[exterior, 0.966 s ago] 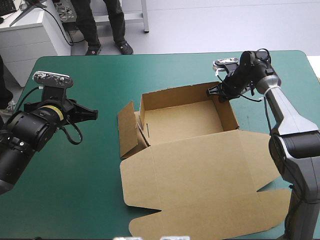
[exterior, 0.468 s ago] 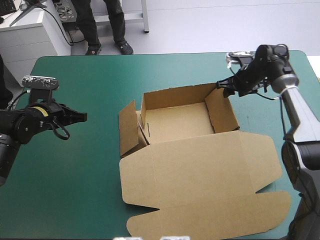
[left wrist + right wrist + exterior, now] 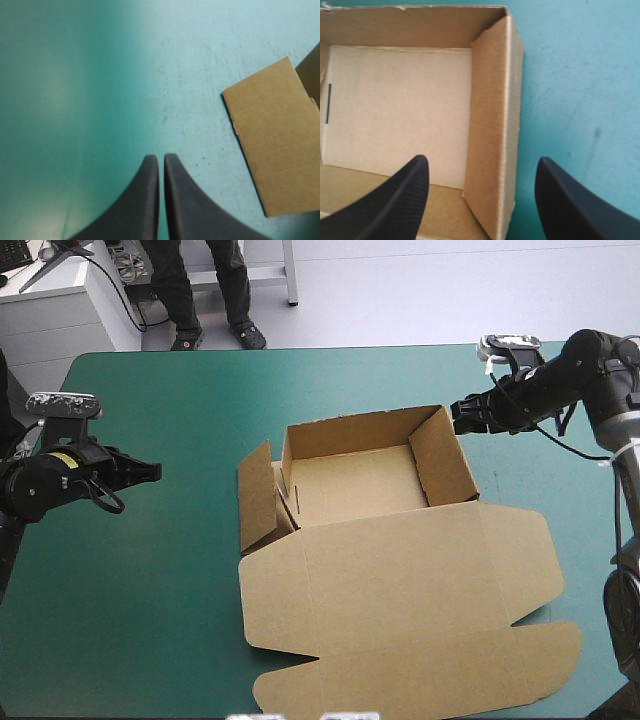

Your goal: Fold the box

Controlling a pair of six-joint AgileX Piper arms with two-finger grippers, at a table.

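Note:
The brown box [image 3: 355, 483] lies in the middle of the table as an open tray, its back wall and right wall [image 3: 443, 456] upright. Its wide lid [image 3: 400, 590] lies flat toward the front edge. The left side flap [image 3: 256, 498] leans outward, half raised. My right gripper [image 3: 462, 417] hovers open just right of the tray's back right corner. In the right wrist view the right gripper [image 3: 482, 161] straddles the right wall [image 3: 492, 125] without touching it. My left gripper [image 3: 150, 471] is shut, well left of the box. The left gripper [image 3: 161, 160] points at the flap [image 3: 272, 135].
Bare teal-green cover [image 3: 170, 580] stretches left of and in front of the box on the left side. A narrower strip of cover [image 3: 540, 480] lies between the box and the table's right edge.
My right gripper has drawn back to the right, off the tray's back right corner. The left arm has pulled away toward the table's left edge. The box has not moved.

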